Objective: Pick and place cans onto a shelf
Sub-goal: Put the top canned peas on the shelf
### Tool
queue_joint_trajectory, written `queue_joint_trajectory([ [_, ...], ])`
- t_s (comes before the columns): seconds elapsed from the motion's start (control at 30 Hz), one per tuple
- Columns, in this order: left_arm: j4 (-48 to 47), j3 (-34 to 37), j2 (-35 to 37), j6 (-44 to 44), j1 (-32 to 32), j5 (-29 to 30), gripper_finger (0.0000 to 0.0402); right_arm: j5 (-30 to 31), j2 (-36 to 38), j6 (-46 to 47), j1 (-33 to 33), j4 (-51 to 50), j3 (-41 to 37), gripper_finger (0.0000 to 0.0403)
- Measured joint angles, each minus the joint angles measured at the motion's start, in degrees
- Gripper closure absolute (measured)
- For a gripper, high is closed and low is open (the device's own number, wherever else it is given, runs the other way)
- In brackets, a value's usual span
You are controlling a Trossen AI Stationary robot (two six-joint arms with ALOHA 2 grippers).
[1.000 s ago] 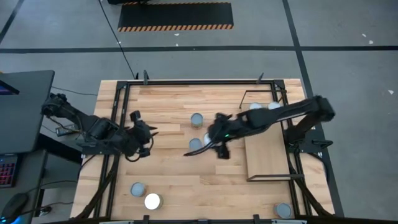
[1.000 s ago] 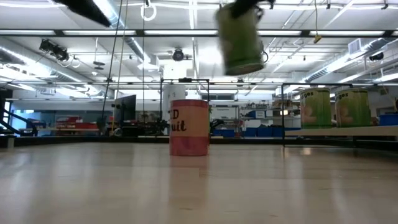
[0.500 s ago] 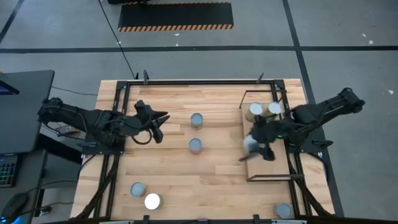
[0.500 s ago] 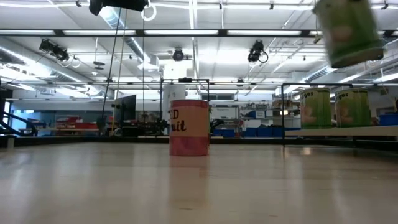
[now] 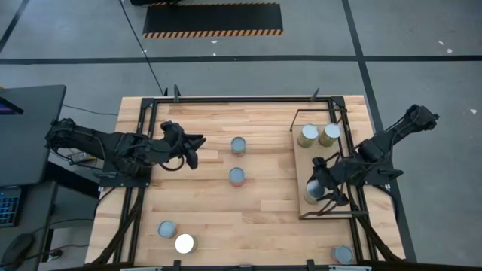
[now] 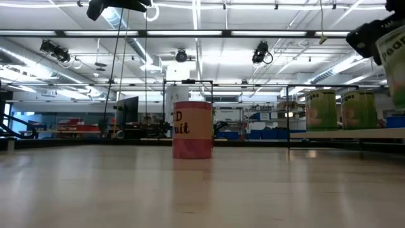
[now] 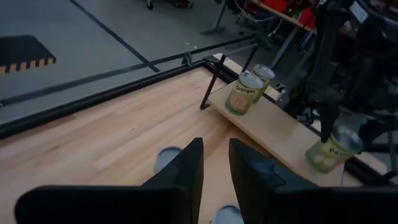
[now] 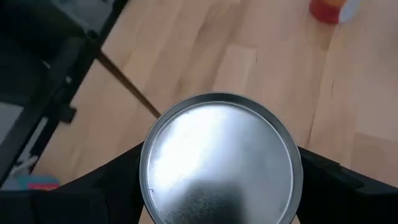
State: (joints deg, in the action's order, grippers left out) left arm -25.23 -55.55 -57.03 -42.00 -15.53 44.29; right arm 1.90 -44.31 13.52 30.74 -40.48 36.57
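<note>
My right gripper (image 5: 319, 188) is shut on a green-labelled can (image 8: 221, 155) over the near end of the shelf (image 5: 331, 162), a light-wood panel in a black frame at the table's right. The can also shows in the left wrist view (image 7: 328, 151) and at the right edge of the low view (image 6: 393, 60). Two green cans (image 5: 308, 135) (image 5: 329, 134) stand on their bases at the shelf's far end. My left gripper (image 5: 193, 148) hangs above the table's left half, its fingers (image 7: 186, 171) a narrow gap apart and empty. My right gripper pinches the can's side wall just below its silver top (image 8: 152, 186) between its two fingers (image 8: 323, 180), one on each opposite side. The fingers come from above, pointing down. The can hangs slightly tilted; whether its base touches the shelf, I cannot tell.
On the tabletop stand a blue-grey can (image 5: 239, 145) and an orange-red can (image 5: 236, 176) in the middle, two cans (image 5: 166, 229) (image 5: 184, 243) at the near left and one (image 5: 343, 254) at the near right. A black frame rail (image 5: 233, 98) runs round the table.
My right gripper has carried the green can from the table's middle toward the right edge, over the shelf, and has gone down toward the shelf's near end. My left gripper has gone a little toward the far edge, then kept still.
</note>
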Motion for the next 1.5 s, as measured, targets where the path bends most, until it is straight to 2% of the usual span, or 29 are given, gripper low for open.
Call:
queue_joint_trajectory([
  [0.07, 0.1, 0.0, -0.5, -1.1, 0.0, 0.0, 0.0319, 0.1, -0.2, -1.6, 0.0, 2.7, -0.3, 0.0083],
  [0.27, 0.2, 0.0, -1.6, -1.3, -0.1, -0.7, 0.0319, 0.5, -1.4, -1.6, -0.1, 2.7, -0.8, 0.0081],
  [0.57, 1.5, 0.0, -2.3, -2.6, -0.1, -2.5, 0.0319, -0.6, -2.5, 12.2, 0.0, 1.9, -0.3, 0.0079],
  [0.73, 1.4, 0.0, -2.3, -2.4, -0.1, -2.6, 0.0319, 4.0, -2.6, 9.3, 1.2, 1.0, 0.1, 0.0079],
  [0.83, 1.4, 0.0, -2.3, -2.4, -0.1, -2.6, 0.0319, 4.6, -2.6, 9.2, 1.5, -0.5, 0.1, 0.0078],
  [1.03, 1.4, 0.0, -2.3, -2.3, -0.1, -2.6, 0.0319, 4.0, -2.6, 10.0, 2.2, -2.0, 0.1, 0.0076],
  [1.23, 1.4, 0.0, -2.3, -2.3, -0.1, -3.4, 0.0319, 3.9, -2.7, 7.8, 2.2, -1.9, 0.1, 0.0053],
  [1.5, 1.4, 0.0, -2.3, -2.2, -0.1, -5.6, 0.0319, -1.8, -5.7, 9.1, 2.2, -1.8, 0.1, 0.0035],
])
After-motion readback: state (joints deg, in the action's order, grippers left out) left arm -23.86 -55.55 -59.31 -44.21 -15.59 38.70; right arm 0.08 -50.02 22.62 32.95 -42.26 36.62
